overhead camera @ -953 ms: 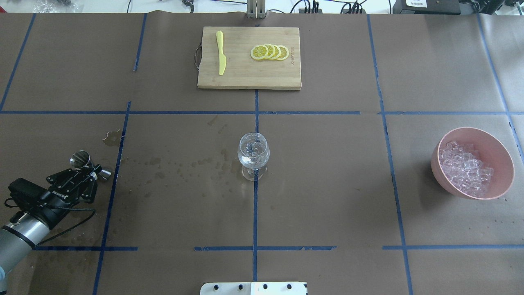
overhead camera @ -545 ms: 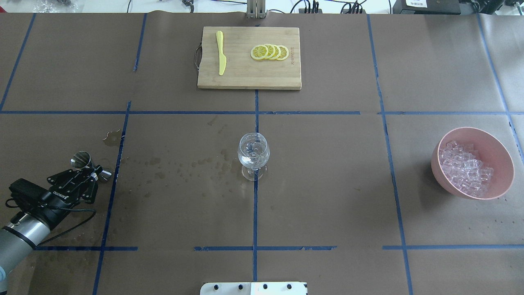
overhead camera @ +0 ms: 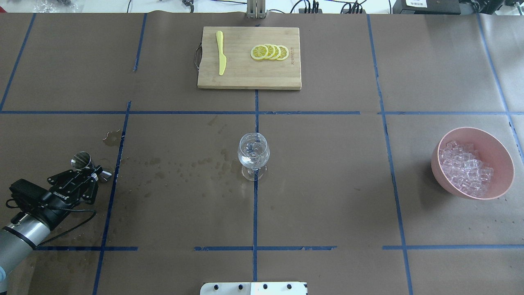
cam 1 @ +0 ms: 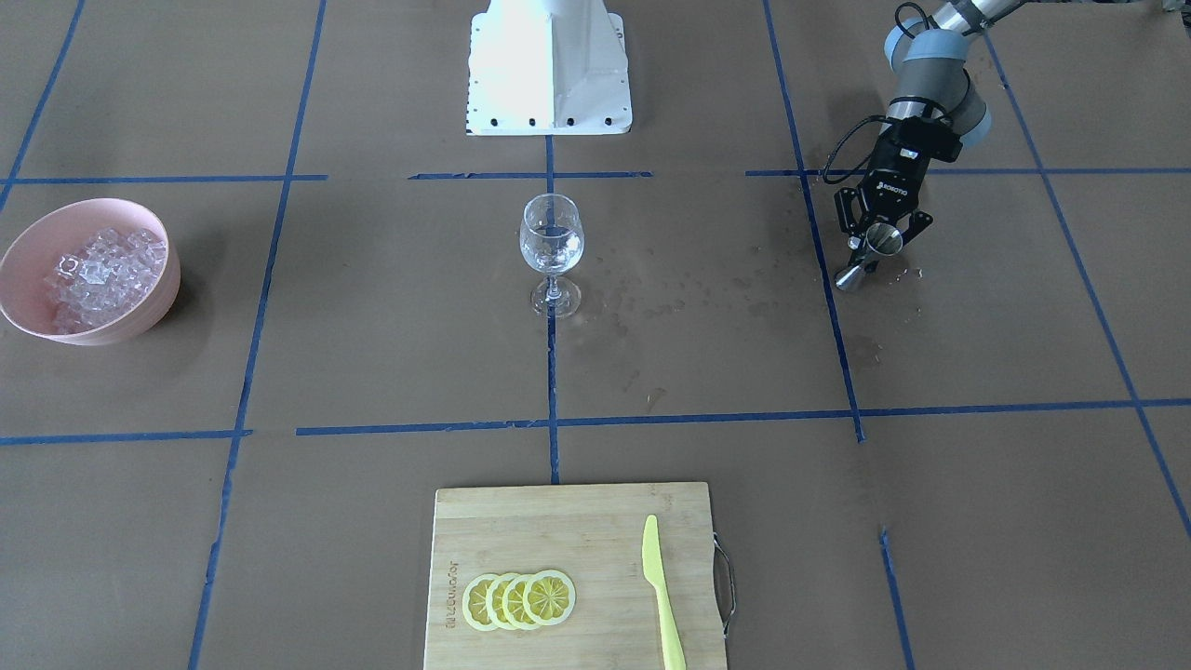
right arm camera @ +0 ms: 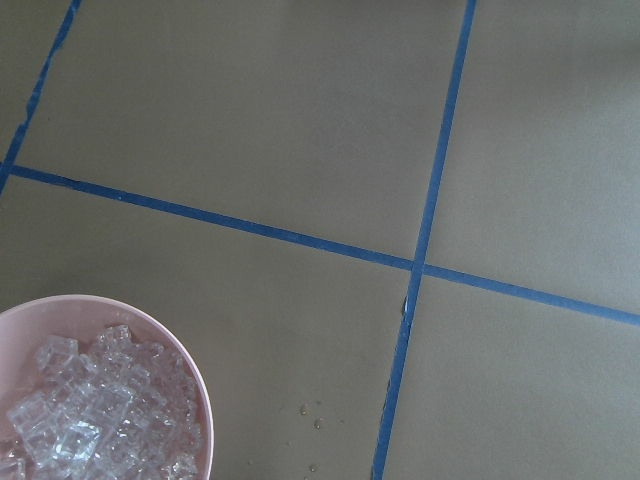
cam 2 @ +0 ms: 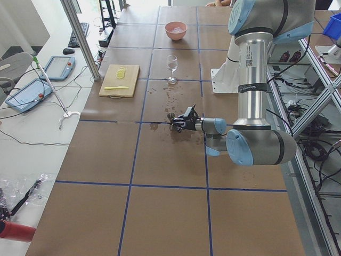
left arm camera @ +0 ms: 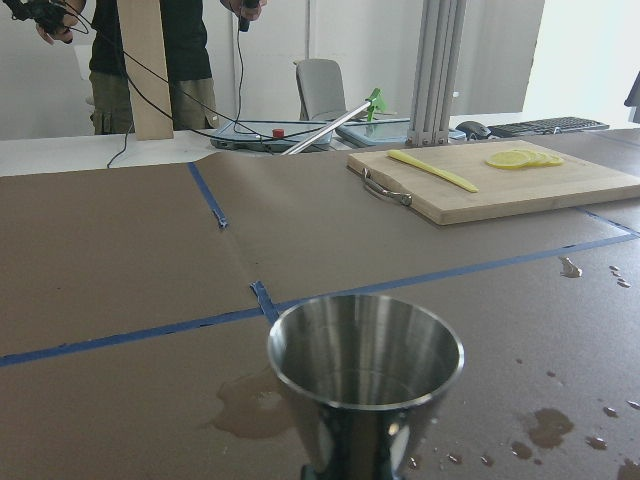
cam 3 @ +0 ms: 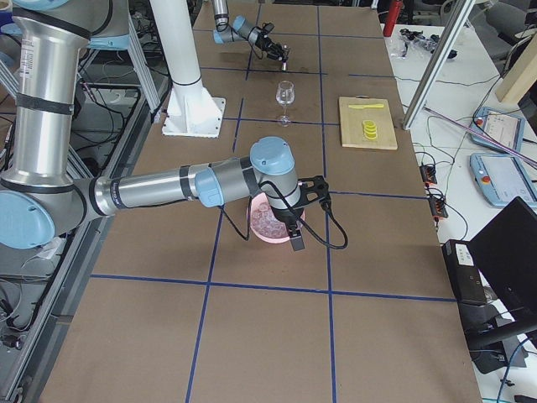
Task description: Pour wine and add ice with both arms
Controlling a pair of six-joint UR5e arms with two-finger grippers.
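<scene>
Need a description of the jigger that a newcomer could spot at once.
From the wine glass at the centre of the table, follow the wet spots toward the robot's left. There the left gripper clamps the jigger: a small shiny steel double cone, the only metal vessel in view.

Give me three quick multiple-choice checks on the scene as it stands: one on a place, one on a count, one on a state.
1. The pink bowl holding the ice stands: A) on the robot's left; B) on the robot's right; C) dead centre.
2. How many lemon slices lie on the cutting board? A) two; B) six; C) four.
3. The left gripper is: A) shut on the steel jigger; B) open and empty; C) shut on a lemon slice.
Answers: 1 B, it sits at the overhead view's right side; 2 C, four overlapping slices show; 3 A, it clamps the jigger's waist.
</scene>
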